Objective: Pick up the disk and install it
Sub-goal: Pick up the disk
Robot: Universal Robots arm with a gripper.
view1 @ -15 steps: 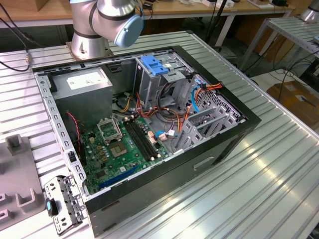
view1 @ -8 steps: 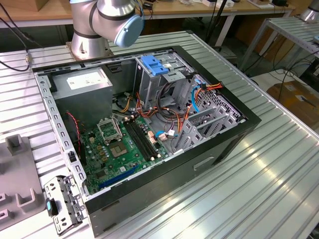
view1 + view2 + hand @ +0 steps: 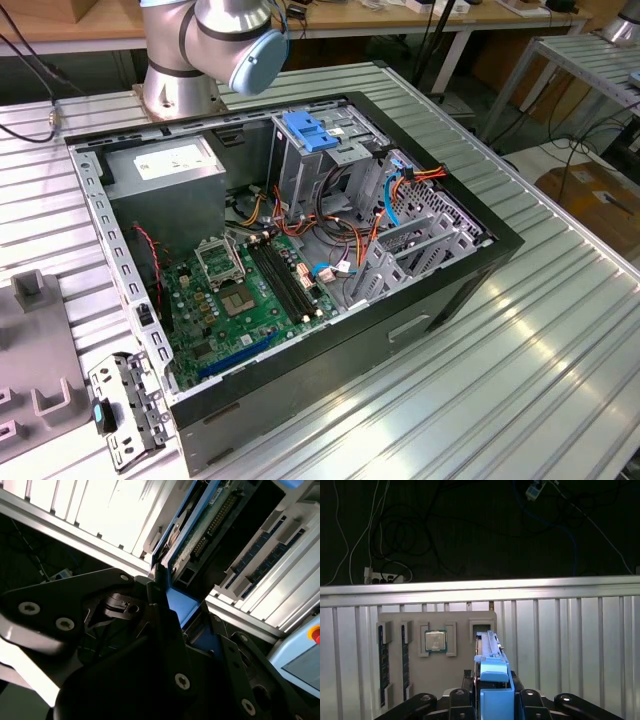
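One open computer case lies on a ribbed metal table in the exterior view. Starting from that view's left, a grey tray sits at the table's edge. A small metal bracket lies just beside the case's near corner. Inside the case, a green circuit board covers the floor, with a grey power box behind it. Further towards that view's right stands a metal drive cage topped by a light blue latch, and orange cables run beyond it. The arm rises from its base behind the case.

In the first wrist view, the tray holds memory sticks and a square chip. The disk stands on edge over the tray, its blue frame towards the camera. The gripper has its jaws clamped on the disk, one finger on each flat side.

In the second wrist view, the gripper shows from below, with the disk running up between its dark fingers. The disk's underside board faces the tray on the table.
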